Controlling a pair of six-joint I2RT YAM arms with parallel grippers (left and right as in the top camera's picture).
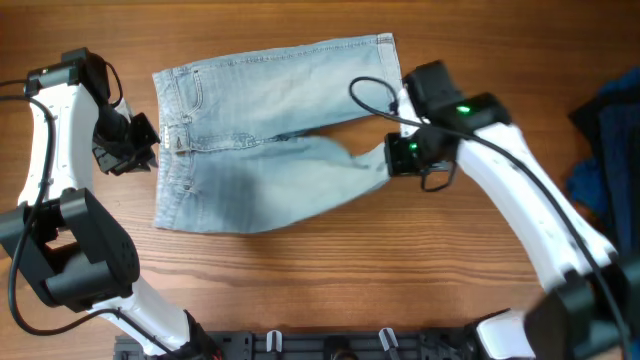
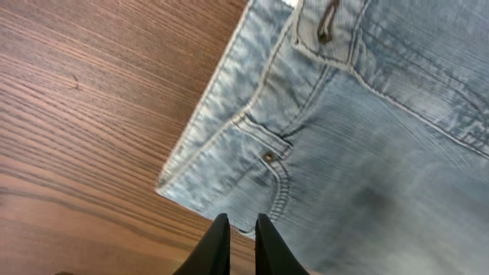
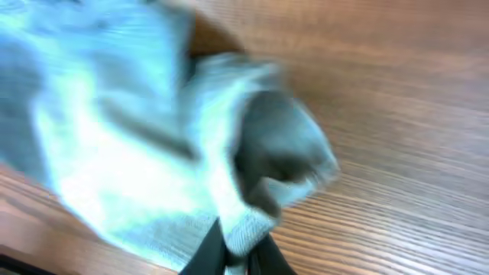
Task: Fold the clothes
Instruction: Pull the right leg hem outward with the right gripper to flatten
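Denim shorts [image 1: 260, 140] lie on the table [image 1: 330, 280], and I take their waistband [image 1: 172, 150] as my reference. From the waistband the long axis of the shorts runs toward the robot's right side, so both legs point away from it, toward the right arm.

The far leg [image 1: 300, 85] lies straight and flat. The near leg [image 1: 290, 185] narrows to a point at its end, because the right hand [image 1: 398, 155] is clamped on the hem there. The right wrist view is blurred, but I see cloth bunched at the fingers [image 3: 210, 248]. This hand is therefore at the end of the shorts opposite the waistband.

The left hand [image 1: 138, 150] is just beside the waistband, on its outer side. In the left wrist view its fingers [image 2: 218, 244] are almost together at the denim edge. They do not pinch the cloth but only stand above it.

I judge that the coming move belongs to the right arm, which already holds the hem. Its path goes outward, away from the waistband, to lay the near leg out flat. A dark blue pile [image 1: 610, 130] lies well beyond the leg ends, far from the waistband.
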